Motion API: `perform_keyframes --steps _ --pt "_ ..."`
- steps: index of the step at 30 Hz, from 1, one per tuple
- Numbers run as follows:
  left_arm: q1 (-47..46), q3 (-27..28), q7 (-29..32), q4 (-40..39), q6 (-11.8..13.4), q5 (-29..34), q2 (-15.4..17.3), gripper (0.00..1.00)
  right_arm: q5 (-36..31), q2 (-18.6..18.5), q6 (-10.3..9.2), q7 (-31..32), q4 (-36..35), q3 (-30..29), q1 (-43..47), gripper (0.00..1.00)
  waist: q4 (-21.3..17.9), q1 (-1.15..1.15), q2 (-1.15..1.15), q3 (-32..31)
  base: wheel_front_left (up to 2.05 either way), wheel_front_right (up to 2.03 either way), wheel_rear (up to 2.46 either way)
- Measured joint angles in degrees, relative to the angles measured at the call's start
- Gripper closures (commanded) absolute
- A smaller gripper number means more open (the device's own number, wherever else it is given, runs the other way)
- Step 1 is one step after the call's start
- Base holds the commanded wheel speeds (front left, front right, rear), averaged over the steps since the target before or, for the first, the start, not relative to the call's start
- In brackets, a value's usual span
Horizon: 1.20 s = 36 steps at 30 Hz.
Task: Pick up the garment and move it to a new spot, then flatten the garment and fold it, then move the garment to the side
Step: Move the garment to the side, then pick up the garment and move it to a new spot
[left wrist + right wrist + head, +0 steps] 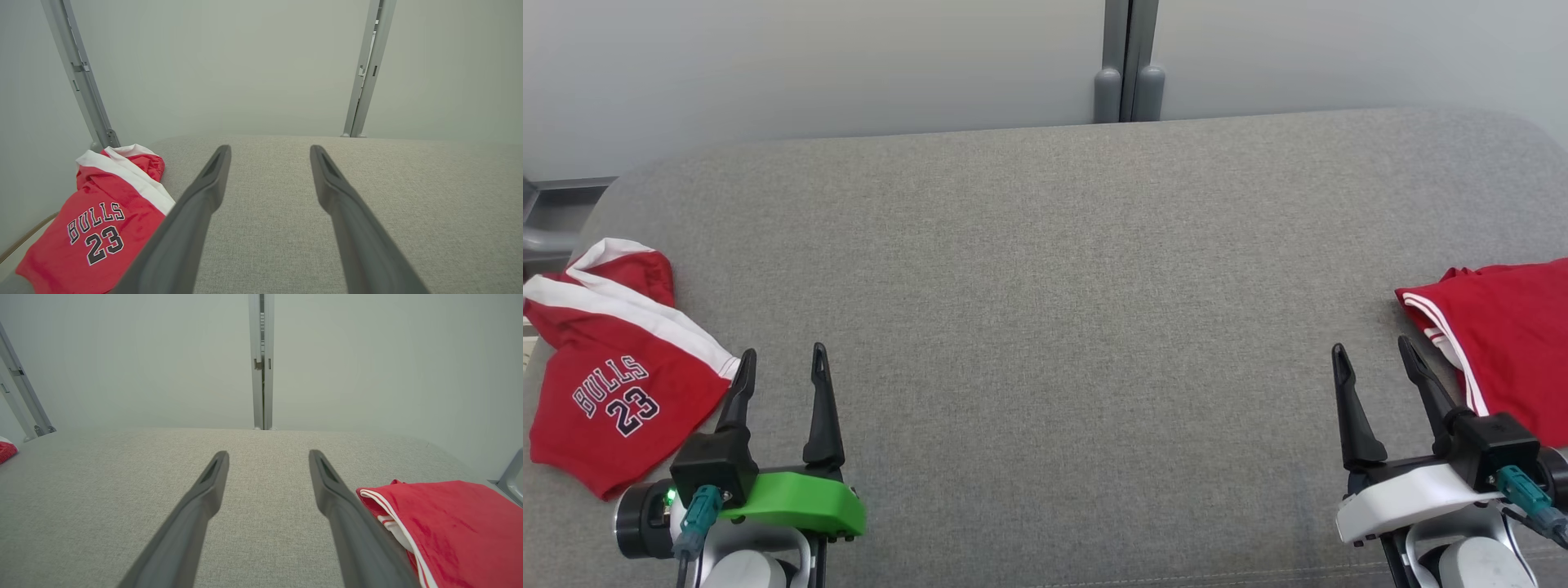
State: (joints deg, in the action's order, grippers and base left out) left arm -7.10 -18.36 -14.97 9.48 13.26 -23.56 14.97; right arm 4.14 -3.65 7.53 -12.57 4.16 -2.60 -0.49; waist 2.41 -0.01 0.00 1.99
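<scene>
Red shorts (613, 367) lie crumpled on the desk (1054, 286) just left of the left tool (783, 351), the nearer one, long axis running forward; both tools released, empty; right tool (1372, 345) beside a folded garment (1503, 343)

The surface (1054, 327) is mid-grey woven cloth, faintly heathered. At 9 o'clock the Bulls garment (613, 367) is red with a broad white band and black, white-edged lettering (BULLS over 23). At 3 o'clock the second garment (1511, 343) is red with thin white piping. The left gripper (783, 353) is black on a green mount, the right gripper (1371, 346) black on white.
</scene>
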Motion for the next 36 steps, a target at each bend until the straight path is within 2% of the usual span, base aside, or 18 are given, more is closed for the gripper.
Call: perform_keyframes --steps 11,19,27,36 --pt "0.15 0.16 0.0 0.97 -0.74 0.66 -0.62 0.0 0.01 0.36 0.0 0.31 -0.59 -1.04 0.58 0.0 0.41 0.0 0.0 -0.13 0.0 0.0 0.0" --pt "-0.24 0.46 -0.01 1.24 -1.18 1.02 -1.19 0.0 0.0 0.55 0.0 0.38 -1.32 -1.59 1.14 0.0 2.95 0.0 0.0 -0.16 0.0 0.0 0.0" --pt "-0.42 1.01 -0.05 1.04 -1.46 1.51 -1.69 0.0 -0.07 0.63 0.0 0.88 -3.15 -0.35 1.56 0.0 8.36 0.0 0.0 -0.53 0.0 0.0 0.0" --pt "0.66 2.34 -0.05 0.14 -1.35 1.58 -2.16 0.0 0.38 0.73 0.0 1.4 -3.99 2.2 2.06 0.0 17.18 0.0 0.0 -1.04 0.0 0.0 0.0"
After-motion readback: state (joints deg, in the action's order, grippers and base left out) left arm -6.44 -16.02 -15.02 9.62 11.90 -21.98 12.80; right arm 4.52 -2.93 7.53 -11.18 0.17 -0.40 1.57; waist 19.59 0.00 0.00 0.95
